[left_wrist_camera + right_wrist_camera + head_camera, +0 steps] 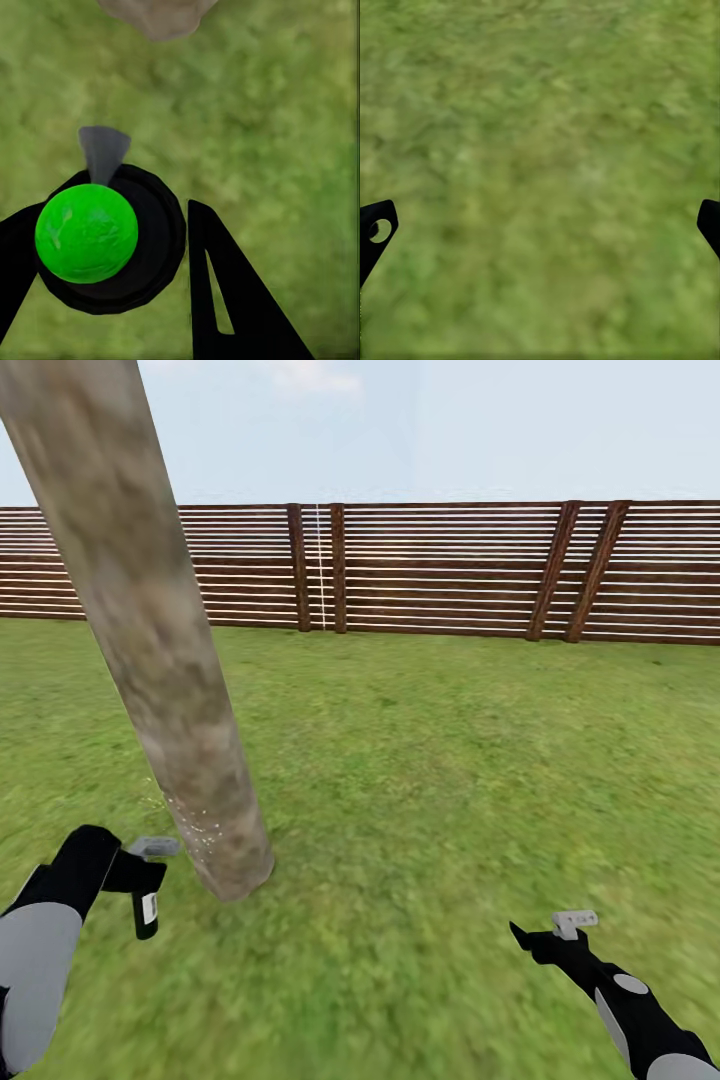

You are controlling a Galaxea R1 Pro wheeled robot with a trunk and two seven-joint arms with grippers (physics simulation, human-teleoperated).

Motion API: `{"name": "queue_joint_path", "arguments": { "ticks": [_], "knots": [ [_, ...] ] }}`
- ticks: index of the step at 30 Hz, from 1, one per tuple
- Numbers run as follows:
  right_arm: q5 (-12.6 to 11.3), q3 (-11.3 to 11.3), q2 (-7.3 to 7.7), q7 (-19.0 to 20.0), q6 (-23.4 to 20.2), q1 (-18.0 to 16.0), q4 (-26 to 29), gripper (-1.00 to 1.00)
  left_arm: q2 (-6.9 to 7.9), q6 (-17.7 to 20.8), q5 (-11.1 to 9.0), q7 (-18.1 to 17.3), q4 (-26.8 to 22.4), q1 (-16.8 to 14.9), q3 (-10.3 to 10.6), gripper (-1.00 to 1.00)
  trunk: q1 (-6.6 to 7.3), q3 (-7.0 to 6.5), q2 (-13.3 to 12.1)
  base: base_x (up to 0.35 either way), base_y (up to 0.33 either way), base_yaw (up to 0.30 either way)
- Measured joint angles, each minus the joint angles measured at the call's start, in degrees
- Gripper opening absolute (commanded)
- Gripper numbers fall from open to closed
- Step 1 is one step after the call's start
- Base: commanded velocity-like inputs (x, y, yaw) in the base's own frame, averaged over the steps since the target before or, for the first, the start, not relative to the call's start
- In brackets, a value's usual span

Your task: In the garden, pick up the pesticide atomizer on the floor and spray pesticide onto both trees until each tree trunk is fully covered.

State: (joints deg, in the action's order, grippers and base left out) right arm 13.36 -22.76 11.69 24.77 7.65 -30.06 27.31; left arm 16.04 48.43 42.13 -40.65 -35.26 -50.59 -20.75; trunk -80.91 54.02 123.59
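Fingers of the left gripper (140,880) closed around the pesticide atomizer (147,908); right gripper (540,940) spread wide on nothing.

Head view: the atomizer hangs at lower left, a slim dark bottle with a pale label too small to read, its nozzle just beside the foot of the tree trunk (150,650), where faint specks of spray show. It looks light, rigid and smooth, so I judge a squeeze across the body the sound hold. Brown fence (450,565) along the top. Left wrist view: black fingers (225,300) flank the bottle's round top (86,232), rendered bright green here, with the trunk base (157,15) at upper centre. Right wrist view: fingertips (375,229) at both edges over grass (540,165).
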Motion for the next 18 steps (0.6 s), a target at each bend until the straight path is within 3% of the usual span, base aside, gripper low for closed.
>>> {"name": "queue_joint_path", "arguments": {
  "ticks": [5,9,14,18],
  "knots": [
    [0.00,0.00,0.00,-0.05,0.00,0.00,-0.01,1.00,0.03,-4.11,-3.57,0.31,-0.61,0.80,-0.35,-1.00,0.00,0.00,0.00,-0.066,0.000,0.000],
    [0.00,0.00,0.00,-0.14,0.00,0.00,-0.07,1.00,-0.03,-4.39,-3.96,0.75,-2.18,0.84,-0.63,-1.00,0.00,0.00,0.00,-0.321,-0.067,0.051],
    [0.00,0.04,-0.07,-0.16,-0.14,0.00,0.01,1.00,-0.06,-4.32,-3.98,0.83,-2.49,0.84,-0.72,-1.00,0.00,0.13,0.00,-0.287,-0.165,0.213],
    [0.00,0.00,-0.09,-0.16,-0.17,0.00,0.10,1.00,-0.83,-4.21,-4.18,0.94,-2.53,0.85,-0.70,-1.00,0.00,0.42,0.00,-0.039,-0.259,0.168]
  ]
}}
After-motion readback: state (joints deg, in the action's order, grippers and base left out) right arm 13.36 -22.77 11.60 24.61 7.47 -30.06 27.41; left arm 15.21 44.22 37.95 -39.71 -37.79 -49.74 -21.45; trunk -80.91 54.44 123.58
